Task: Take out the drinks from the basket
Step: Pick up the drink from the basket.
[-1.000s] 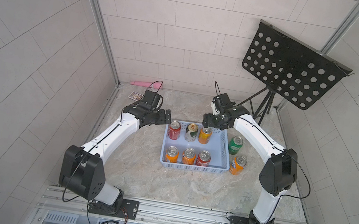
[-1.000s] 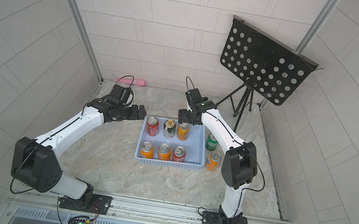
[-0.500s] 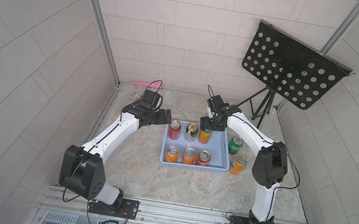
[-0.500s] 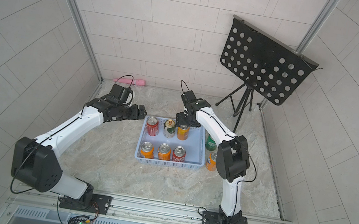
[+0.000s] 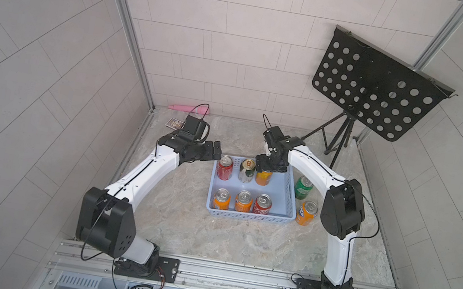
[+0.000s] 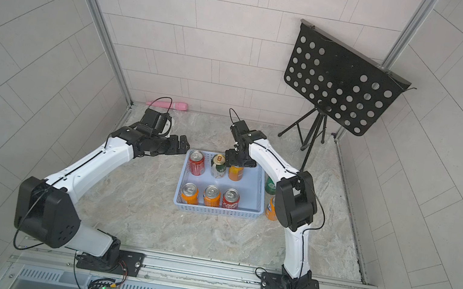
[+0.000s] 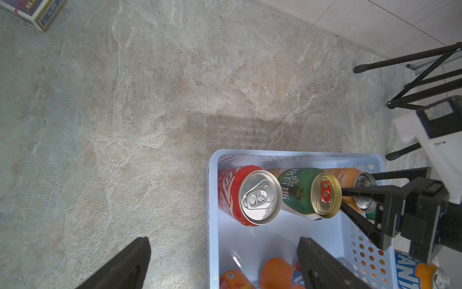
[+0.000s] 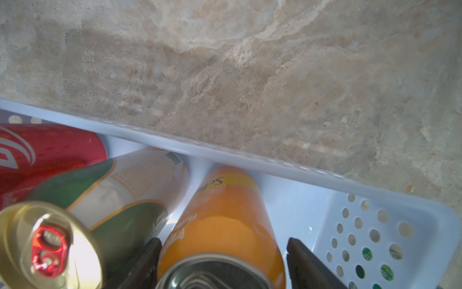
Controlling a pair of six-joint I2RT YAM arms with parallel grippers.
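The light-blue basket holds two rows of drinks. At the back stand a red can, a white-and-green gold-topped can and an orange can. In front are two orange cans and a red one. My right gripper reaches down over the back orange can, open, one finger on each side with a thin gap. My left gripper hovers open and empty over the basket's left wall.
A green can and an orange can stand on the stone floor right of the basket. A black music stand fills the back right corner. A pink object and a small card box lie at the back left.
My right gripper has swung left and come down over the back-row orange can, and its jaws have narrowed slightly. The left arm has not moved.
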